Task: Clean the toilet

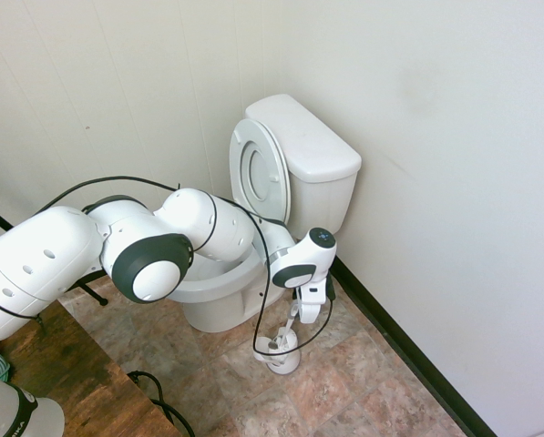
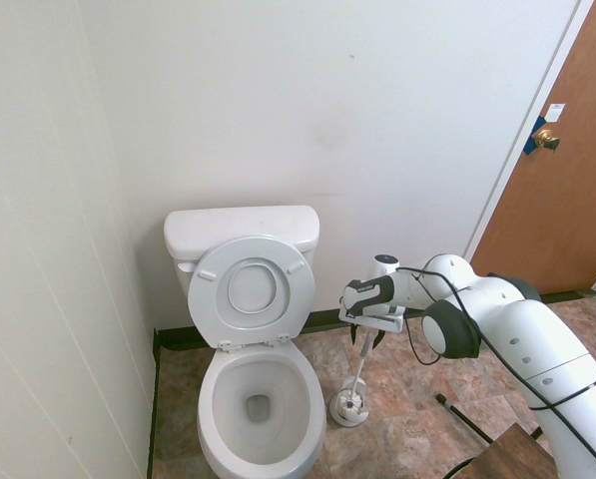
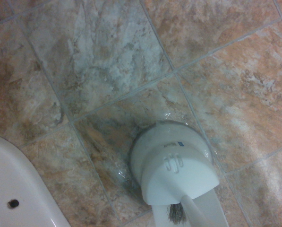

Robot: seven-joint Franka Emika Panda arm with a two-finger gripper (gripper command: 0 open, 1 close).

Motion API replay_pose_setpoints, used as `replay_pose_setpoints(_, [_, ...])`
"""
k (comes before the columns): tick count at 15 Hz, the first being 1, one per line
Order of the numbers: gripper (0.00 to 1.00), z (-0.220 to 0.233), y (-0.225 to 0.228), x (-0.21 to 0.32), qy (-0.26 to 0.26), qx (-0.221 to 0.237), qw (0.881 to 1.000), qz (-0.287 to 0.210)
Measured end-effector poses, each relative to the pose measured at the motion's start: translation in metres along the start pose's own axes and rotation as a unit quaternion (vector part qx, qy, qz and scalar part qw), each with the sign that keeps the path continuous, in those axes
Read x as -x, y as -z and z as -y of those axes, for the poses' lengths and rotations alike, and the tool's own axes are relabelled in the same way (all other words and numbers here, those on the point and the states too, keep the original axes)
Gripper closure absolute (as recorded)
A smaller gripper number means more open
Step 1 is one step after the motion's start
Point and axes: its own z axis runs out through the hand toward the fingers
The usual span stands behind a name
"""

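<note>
Toilet (image 2: pixel 261 394): fixed in corner against wall, lid and seat raised against tank, bowl open; heavy, rigid, glossy ceramic, likely slippery; not for lifting, only for scrubbing inside. Brush (image 2: pixel 359 374): light, stiff plastic, probably easy to tip; best taken high on thin upright handle. Holder (image 1: pixel 279 352): small white cup on floor tiles just beside bowl; contains brush head. Claw (image 2: pixel 368 338): pointing down around handle top; grip not discernible.
</note>
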Motion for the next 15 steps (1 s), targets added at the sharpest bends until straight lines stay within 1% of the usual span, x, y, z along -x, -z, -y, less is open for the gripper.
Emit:
replay_pose_setpoints(9, [1.00,-0.007,-0.010,-0.005,0.001,0.006,1.000,0.001])
replay_pose_setpoints(15, [1.00,-0.019,-0.013,-0.005,0.015,-0.018,1.000,-0.013])
